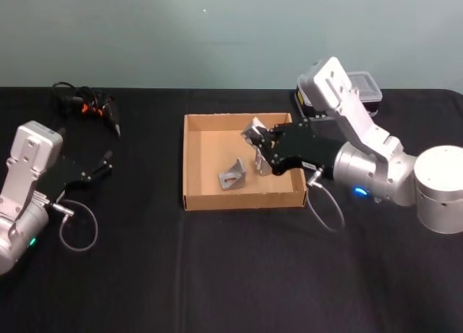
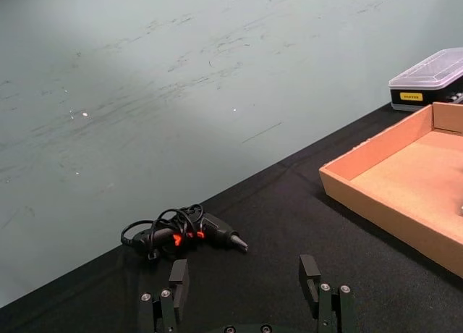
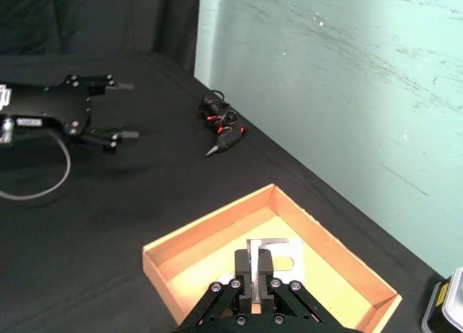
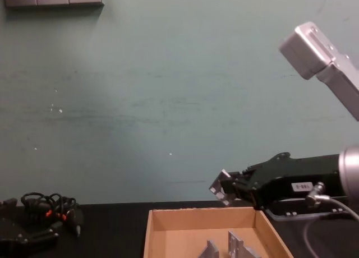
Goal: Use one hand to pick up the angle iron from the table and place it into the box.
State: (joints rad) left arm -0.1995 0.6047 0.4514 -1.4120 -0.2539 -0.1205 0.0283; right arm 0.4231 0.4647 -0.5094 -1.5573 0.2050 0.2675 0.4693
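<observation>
Over the right side of the box (image 1: 194,159), seen from my head camera, the right gripper (image 1: 258,143) hangs with its fingers clamped on an angle iron (image 1: 255,131), lifted clear of the cardboard floor. Two more angle irons lie inside the box: one (image 1: 232,175) near the middle of the floor and another (image 1: 262,164) just beside it, partly under the gripper. My left gripper (image 1: 103,163) sits parked well to the left above the black table (image 1: 231,275), its fingers spread with nothing between them, and a tangle of black cable with a tool (image 1: 87,105) lies at the far left. A plastic case (image 1: 365,87) peeks out behind the right arm. Through the left wrist camera I see the spread fingers (image 2: 179,279), the cable bundle ahead and the near wall of the box off to one side. From the right wrist camera the held angle iron (image 3: 269,257) stands pinched between the two fingertips (image 3: 243,269), above the open box. At chest level the right gripper (image 4: 224,192) hovers above the far wall of the box, gripping the bracket, with the two loose irons showing in the tray below.
</observation>
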